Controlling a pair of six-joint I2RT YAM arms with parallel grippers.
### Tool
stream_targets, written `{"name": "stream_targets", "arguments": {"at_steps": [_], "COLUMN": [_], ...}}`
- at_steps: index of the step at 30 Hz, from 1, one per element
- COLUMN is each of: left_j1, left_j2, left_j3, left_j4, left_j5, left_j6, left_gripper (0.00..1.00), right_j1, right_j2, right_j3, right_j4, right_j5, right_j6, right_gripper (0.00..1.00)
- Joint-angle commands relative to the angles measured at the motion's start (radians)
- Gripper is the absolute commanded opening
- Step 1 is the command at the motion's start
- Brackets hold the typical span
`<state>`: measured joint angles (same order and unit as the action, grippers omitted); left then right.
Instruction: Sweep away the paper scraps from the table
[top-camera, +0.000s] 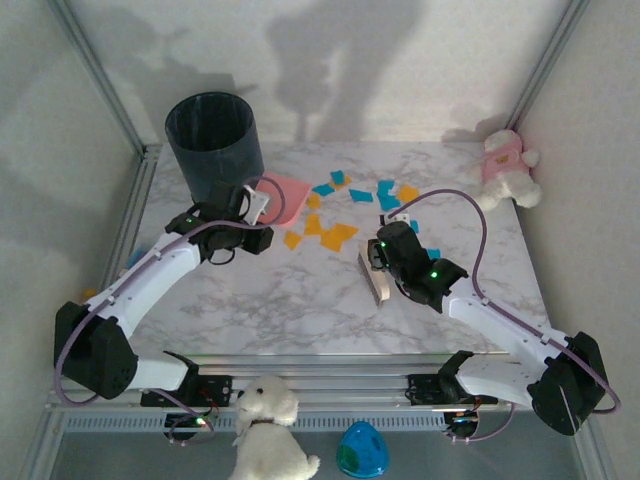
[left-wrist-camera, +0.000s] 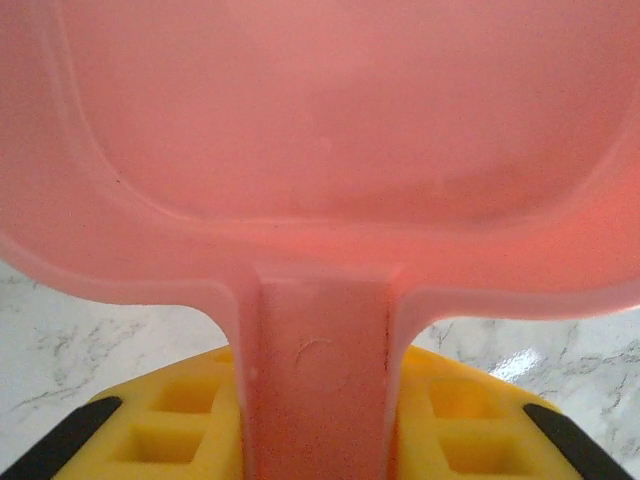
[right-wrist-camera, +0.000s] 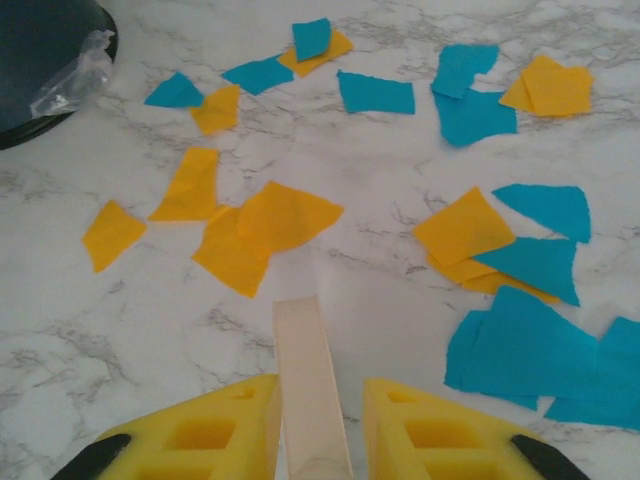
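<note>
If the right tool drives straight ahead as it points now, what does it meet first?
Probably the overlapping orange paper scraps just past the tip of the brush that the right tool grips; depth is unclear, but nothing else lies between.

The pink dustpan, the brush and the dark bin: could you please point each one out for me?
pink dustpan (left-wrist-camera: 340, 130), left wrist view, on its broad pan.
brush (right-wrist-camera: 310, 380), right wrist view, on its pale handle.
dark bin (top-camera: 215, 165), top external view, on its outer wall.
</note>
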<state>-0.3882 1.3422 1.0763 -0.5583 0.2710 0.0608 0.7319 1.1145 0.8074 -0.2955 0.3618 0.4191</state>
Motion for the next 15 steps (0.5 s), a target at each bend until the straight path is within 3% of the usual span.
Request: {"name": "stream_targets", "arguments": {"at_steps": [1, 7, 15], "left_j1": [-0.015, -0.021, -0.023], "left_j2": [-0.037, -0.047, -0.066], "left_j3": [-0.041, -0.066, -0.097], "left_j4": [0.035, 0.039, 0.053], "left_j5": [-0.03, -0.079, -0.096], "left_j6": [0.028, 0.038, 0.05], "left_gripper": [0.0, 0.0, 0.0], "right_j1": [-0.002, -0.032, -0.152], "right_j2": [-0.009, 0.009, 0.107], "right_j3": [0.029, 0.048, 0.081], "right_j4": [0.068, 0.115, 0.264], "right_j5": [-0.028, -0.093, -0.305], "right_j6": [-0.001, 0.013, 0.061], "right_gripper": [0.0, 0.0, 0.0]}}
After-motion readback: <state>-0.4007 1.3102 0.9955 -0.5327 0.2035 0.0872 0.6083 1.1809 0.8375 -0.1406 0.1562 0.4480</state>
